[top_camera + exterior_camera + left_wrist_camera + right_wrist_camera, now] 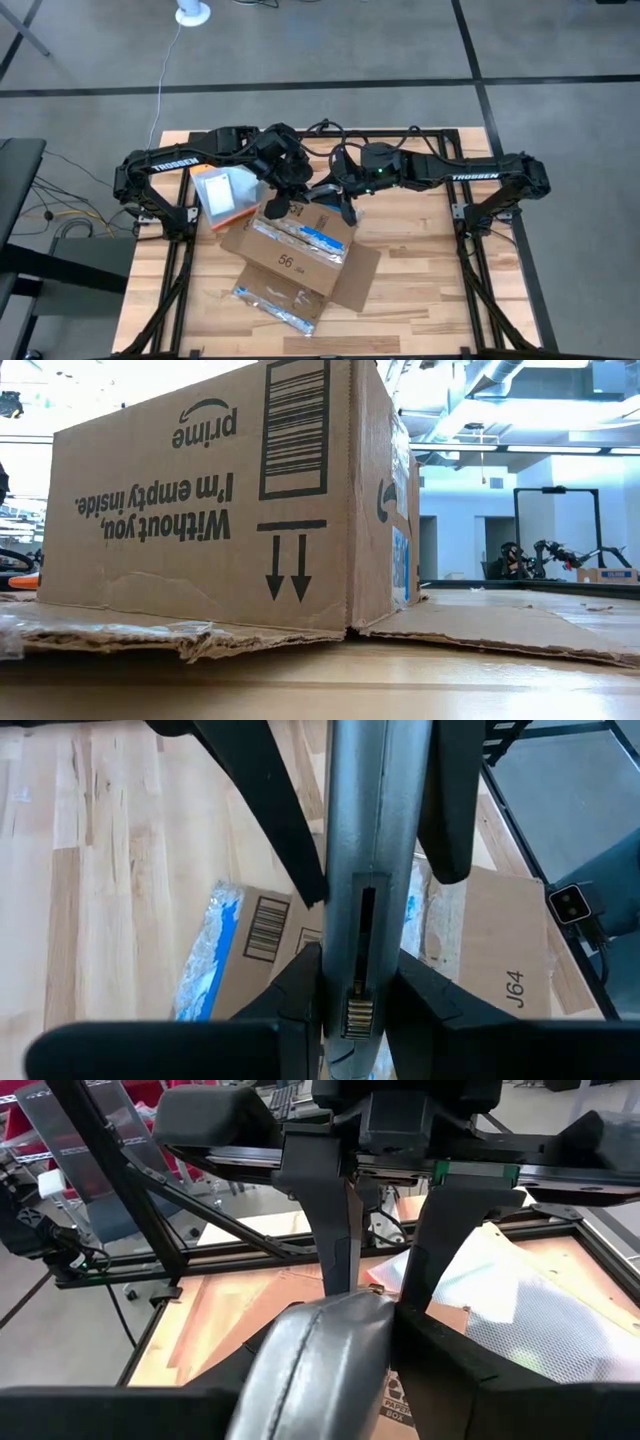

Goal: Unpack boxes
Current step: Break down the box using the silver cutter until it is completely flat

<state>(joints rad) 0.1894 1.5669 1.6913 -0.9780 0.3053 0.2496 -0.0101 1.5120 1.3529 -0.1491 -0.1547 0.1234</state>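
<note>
Flattened-flap cardboard box (300, 258) on table (420, 300), orange-edged pouch (226, 197) beside; left end effector (283, 204) and right end effector (340, 205) above, grip undeterminable.

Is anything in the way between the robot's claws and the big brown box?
Nothing visible. Both the left gripper and the right gripper hang right over the far edge of the cardboard box. The orange-edged pouch lies off to the side.

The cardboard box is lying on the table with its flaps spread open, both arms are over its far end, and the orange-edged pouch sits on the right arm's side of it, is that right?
Not quite. The high view shows the orange-edged pouch on the left arm's side of the cardboard box, under the left arm. The rest holds.
</note>
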